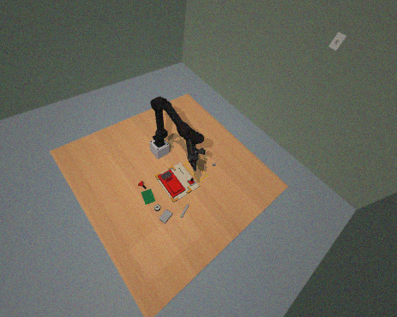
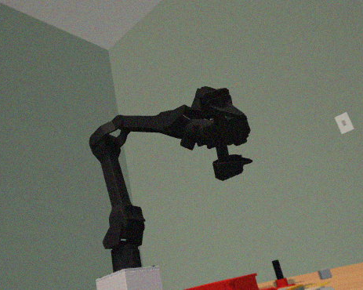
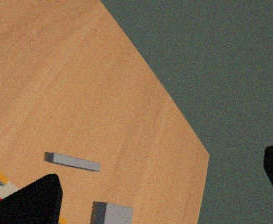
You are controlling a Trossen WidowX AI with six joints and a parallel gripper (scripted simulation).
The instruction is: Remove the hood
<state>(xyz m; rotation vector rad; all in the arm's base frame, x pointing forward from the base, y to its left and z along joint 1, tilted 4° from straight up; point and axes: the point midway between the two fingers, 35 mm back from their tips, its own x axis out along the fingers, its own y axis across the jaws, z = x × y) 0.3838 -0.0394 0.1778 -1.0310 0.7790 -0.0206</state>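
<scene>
Top view: toy car point(image 1: 171, 182) point(image 2: 227, 283) red, boxy, dark patches at one end; gripper point(image 1: 197, 162) point(image 2: 233, 166) point(image 3: 165, 173) spread wide.

Tabletop point(image 1: 129, 257) point(image 2: 357, 274) point(image 3: 77, 90) — orange-tan, streaked wood grain. Centre of the top view: car point(image 1: 172, 185) point(image 2: 231, 283) red, with a dark grey patch. Lower left of centre: square point(image 1: 148, 196) plain green. Arm point(image 1: 176, 117) point(image 2: 117, 184), upper centre — black; its base block point(image 1: 160, 151) point(image 2: 145, 277) pale grey.
</scene>
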